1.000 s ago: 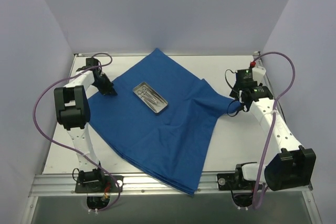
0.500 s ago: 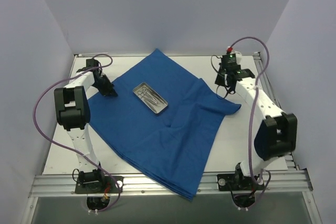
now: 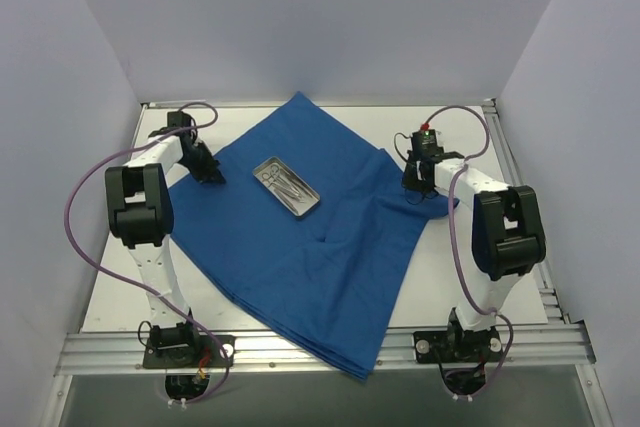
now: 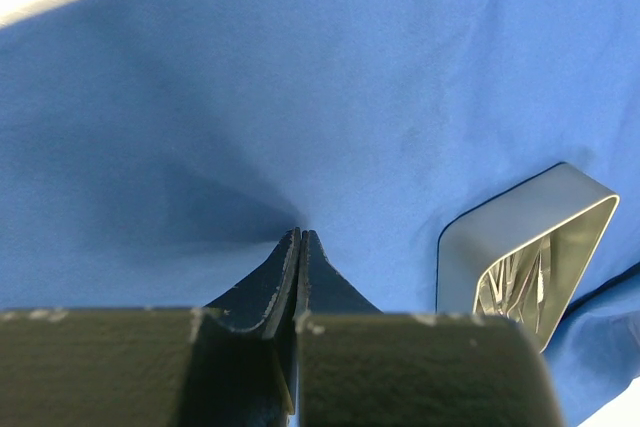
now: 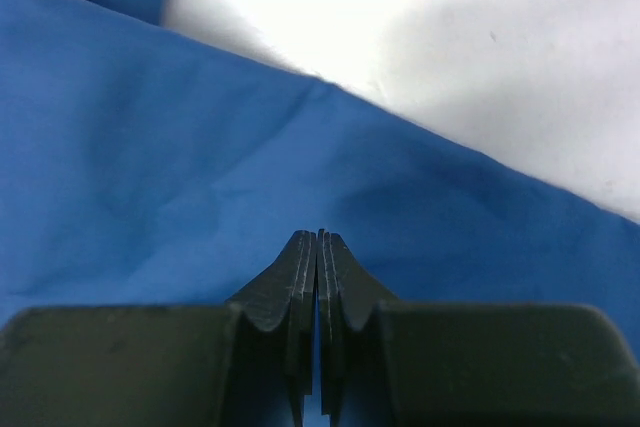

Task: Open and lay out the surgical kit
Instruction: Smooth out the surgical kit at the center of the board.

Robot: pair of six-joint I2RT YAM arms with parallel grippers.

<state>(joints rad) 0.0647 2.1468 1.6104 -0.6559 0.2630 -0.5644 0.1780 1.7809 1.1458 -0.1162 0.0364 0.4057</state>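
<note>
Here, L gripper (image 4: 300, 232) closed, tips at blue wrap (image 3: 300, 247) near surface's (image 3: 430, 277) left edge. R gripper (image 5: 318, 232) closed, tips on wrap near right edge.

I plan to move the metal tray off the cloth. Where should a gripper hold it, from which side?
Probably the tray by the thin raised rim of a long side, from above, one finger inside, one outside. It lies flat and shallow on the cloth, so a sideways approach finds little.
</note>
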